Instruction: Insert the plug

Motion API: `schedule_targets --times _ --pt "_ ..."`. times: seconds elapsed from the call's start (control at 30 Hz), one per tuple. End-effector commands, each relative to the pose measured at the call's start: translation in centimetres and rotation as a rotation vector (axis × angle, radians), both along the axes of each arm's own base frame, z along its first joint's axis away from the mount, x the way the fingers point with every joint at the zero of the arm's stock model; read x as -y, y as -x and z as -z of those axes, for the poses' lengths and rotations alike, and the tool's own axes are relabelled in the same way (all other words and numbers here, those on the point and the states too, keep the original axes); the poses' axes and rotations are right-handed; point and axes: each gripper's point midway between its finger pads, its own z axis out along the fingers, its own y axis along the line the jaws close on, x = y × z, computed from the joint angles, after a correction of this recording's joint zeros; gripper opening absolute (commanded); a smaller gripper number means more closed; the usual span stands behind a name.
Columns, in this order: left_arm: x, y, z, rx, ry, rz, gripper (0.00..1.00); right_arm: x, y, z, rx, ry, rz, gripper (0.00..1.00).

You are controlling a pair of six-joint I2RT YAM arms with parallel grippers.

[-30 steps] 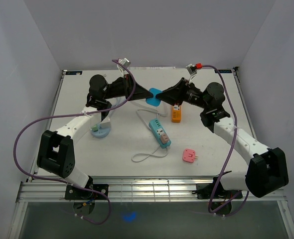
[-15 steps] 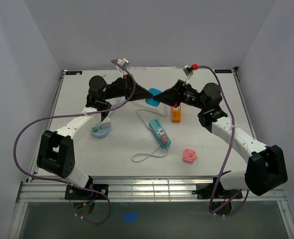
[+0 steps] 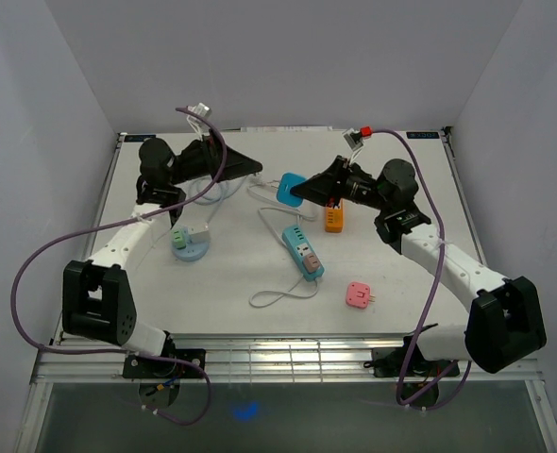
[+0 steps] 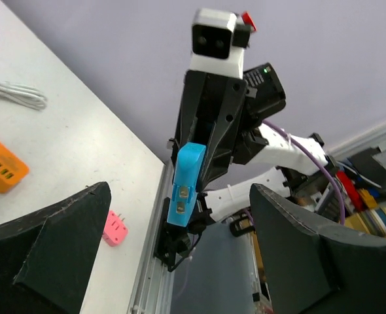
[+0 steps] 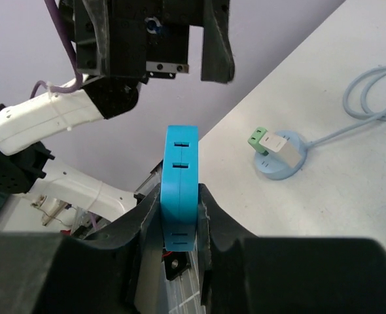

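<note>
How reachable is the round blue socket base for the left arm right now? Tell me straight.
Probably yes: the left gripper is open and empty, and the round blue socket base lies uncovered right beside that arm.

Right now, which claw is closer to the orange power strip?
Right. The right claw, shut on the blue adapter, hangs just left of the orange power strip in the top view; the left claw, open, is farther off to the left.

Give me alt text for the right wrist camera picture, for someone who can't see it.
The right gripper clamps a flat blue plug, edge toward the camera. Beyond it is the open left gripper, and on the white table a round pale-blue socket base.
</note>
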Motion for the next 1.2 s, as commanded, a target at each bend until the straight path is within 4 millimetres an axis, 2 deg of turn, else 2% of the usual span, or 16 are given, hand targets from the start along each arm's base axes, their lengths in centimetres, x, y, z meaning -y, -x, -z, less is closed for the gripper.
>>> schedule_targets --times 0.0,0.03,0.07,0.1,0.17,0.23,0.27,0.33,0.4,0.43,0.53,0.6,0.63,0.93,1.1,1.17 --pt "-2.8 0.1 -1.1 -0.021 -0.025 -0.075 0.98 0.3 -0.5 -0.2 0.057 0.068 0.035 0.08" --pt "-4.2 -1.1 -0.6 -0.043 -0.045 -0.135 0.98 0.3 -1.0 -0.8 0.077 0.089 0.052 0.08" --pt "-5.1 -2.2 0.0 -0.025 -0.076 -0.21 0.98 0.3 -1.4 -0.4 0.077 0.119 0.057 0.08" --pt "-5.9 -2.7 1.8 -0.111 -0.111 -0.254 0.98 0.2 -1.8 1.0 0.06 0.17 0.058 0.08" --pt "-8.1 -3.8 3.1 -0.106 -0.156 -0.35 0.98 0.0 -2.1 1.0 0.073 0.196 0.05 0.08" --pt "-10.2 -5.0 5.5 -0.201 -0.212 -0.465 0.98 -0.4 -2.6 2.5 0.062 0.255 0.038 0.08" --pt "-11.7 -5.5 6.6 -0.229 -0.24 -0.519 0.98 -0.7 -2.7 2.0 0.079 0.266 0.034 0.08" --pt "-14.4 -6.0 9.1 -0.323 -0.272 -0.609 0.98 -1.4 -2.9 3.8 0.075 0.337 0.023 0.08" --pt "-16.3 -6.0 10.5 -0.372 -0.287 -0.669 0.98 -2.1 -3.4 3.9 0.106 0.373 0.016 0.08" --pt "-18.4 -6.2 11.8 -0.412 -0.299 -0.745 0.98 -2.4 -3.0 5.2 0.114 0.434 -0.003 0.08" --pt "-22.1 -6.2 14.0 -0.519 -0.32 -0.898 0.98 -4.1 -3.3 6.0 0.178 0.512 -0.034 0.08" --pt "-23.5 -6.1 15.7 -0.61 -0.331 -0.964 0.98 -4.8 -3.5 7.8 0.216 0.594 -0.073 0.08" --pt "-24.3 -6.2 16.2 -0.651 -0.323 -1.004 0.98 -5.6 -3.5 6.8 0.265 0.602 -0.075 0.08" --pt "-27.6 -7.5 20.6 -0.802 -0.36 -1.147 0.98 -9.0 -2.8 8.7 0.384 0.7 -0.163 0.08" --pt "-28.0 -7.9 23.5 -0.875 -0.354 -1.165 0.98 -9.7 -2.5 9.9 0.41 0.747 -0.204 0.08" --pt "-27.9 -7.6 25.6 -0.928 -0.348 -1.168 0.98 -9.8 -2.0 10.3 0.444 0.77 -0.239 0.08"
